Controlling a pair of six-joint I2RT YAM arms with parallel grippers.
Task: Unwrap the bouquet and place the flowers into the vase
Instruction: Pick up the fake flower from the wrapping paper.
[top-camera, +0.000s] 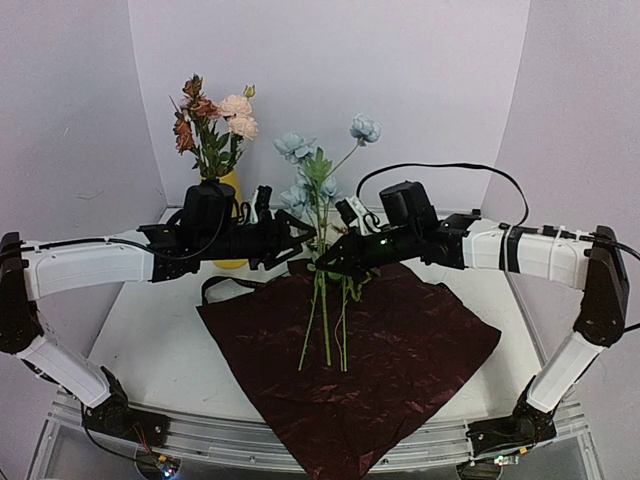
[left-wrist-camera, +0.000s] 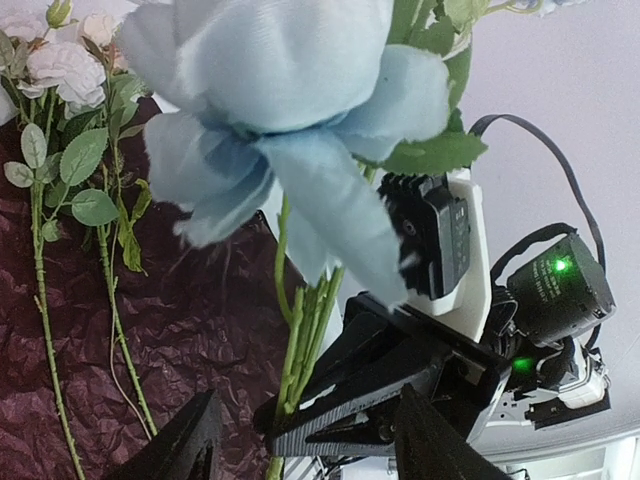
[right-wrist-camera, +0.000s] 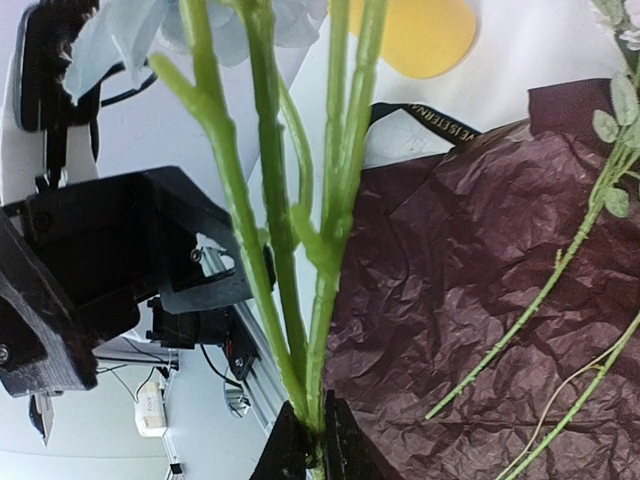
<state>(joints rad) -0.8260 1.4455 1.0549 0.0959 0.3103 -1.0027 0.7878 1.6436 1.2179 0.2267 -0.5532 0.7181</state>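
Now the right end effector (top-camera: 338, 262), clenched on the stems of the blue flowers (top-camera: 320, 200), holds them upright above the paper (top-camera: 400, 340). Left end effector (top-camera: 297, 240), jaws apart, flanks the stems just beside it. Vase (top-camera: 232, 183) stands behind and left, nearer the left arm.

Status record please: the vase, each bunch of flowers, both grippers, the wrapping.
vase: yellow vase, upright at back left, holding pink and rust flowers
blue flowers: blue flowers, stems upright above the paper
right gripper: right gripper shut on the blue flowers' stems
left gripper: left gripper open, fingertips just short of those stems
loose: cream roses lying on the paper
wrapping: dark red paper spread flat; black ribbon at its back left edge
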